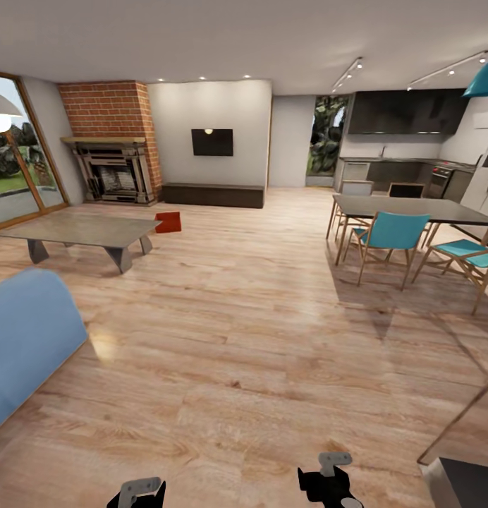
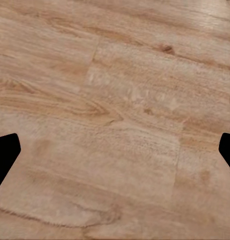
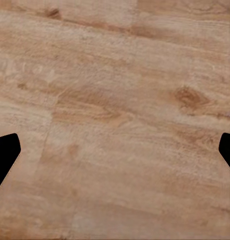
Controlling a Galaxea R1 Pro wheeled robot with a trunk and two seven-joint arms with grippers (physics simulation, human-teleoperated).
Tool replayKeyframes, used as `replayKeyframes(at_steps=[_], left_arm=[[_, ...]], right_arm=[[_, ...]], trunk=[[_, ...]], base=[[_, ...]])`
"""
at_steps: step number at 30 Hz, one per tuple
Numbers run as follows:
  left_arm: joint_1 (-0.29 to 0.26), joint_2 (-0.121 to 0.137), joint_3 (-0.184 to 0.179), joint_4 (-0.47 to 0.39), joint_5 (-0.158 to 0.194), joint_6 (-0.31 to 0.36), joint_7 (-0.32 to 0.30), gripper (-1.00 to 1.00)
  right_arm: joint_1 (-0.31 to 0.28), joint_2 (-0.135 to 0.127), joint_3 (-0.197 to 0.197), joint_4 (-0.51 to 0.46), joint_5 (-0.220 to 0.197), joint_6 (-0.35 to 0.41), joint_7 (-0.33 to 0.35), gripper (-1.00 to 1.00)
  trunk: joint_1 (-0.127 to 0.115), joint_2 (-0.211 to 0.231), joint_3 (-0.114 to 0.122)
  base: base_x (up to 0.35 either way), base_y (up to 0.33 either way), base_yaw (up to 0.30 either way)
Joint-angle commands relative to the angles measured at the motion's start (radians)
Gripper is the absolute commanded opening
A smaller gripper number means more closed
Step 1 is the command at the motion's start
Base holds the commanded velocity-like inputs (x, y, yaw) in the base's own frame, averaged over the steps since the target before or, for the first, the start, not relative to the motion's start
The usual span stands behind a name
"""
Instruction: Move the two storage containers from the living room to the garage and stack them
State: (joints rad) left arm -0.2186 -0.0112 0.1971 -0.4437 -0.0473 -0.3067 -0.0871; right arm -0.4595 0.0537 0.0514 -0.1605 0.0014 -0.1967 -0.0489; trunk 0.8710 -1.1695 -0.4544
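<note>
Storage container (image 1: 168, 221) on the wood floor (image 1: 258, 339) of the living room.

1 red-orange bin sits just beside the low table's (image 1: 82, 229) far right corner, fireplace (image 1: 113, 169) beyond it. Left gripper (image 2: 115, 155) and right gripper (image 3: 115, 155) hang spread wide, grasping nothing.

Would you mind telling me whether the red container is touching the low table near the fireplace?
Cannot tell. In the head view the red container sits on the wood floor right beside the low table, its edge meeting the tabletop's corner in the picture, but from this distance no gap or contact shows.
</note>
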Motion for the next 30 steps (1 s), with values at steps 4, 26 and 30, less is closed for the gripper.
replayKeyframes(at_steps=[4,26,30], left_arm=[[-0.001,-0.001,0.008,0.000,-0.005,-0.003,-0.008,1.00],[-0.001,-0.001,0.008,0.000,-0.005,-0.003,-0.008,1.00],[-0.001,-0.001,0.008,0.000,-0.005,-0.003,-0.008,1.00]], right_arm=[[-0.001,0.000,0.005,0.001,0.000,-0.003,-0.005,1.00],[-0.001,0.000,0.005,0.001,0.000,-0.003,-0.005,1.00],[-0.001,0.000,0.005,0.001,0.000,-0.003,-0.005,1.00]], trunk=[[0.001,0.000,-0.001],[0.001,0.000,-0.001],[0.001,0.000,-0.001]], base=[[0.347,0.000,0.002],[0.347,0.000,0.000],[0.347,0.000,0.000]])
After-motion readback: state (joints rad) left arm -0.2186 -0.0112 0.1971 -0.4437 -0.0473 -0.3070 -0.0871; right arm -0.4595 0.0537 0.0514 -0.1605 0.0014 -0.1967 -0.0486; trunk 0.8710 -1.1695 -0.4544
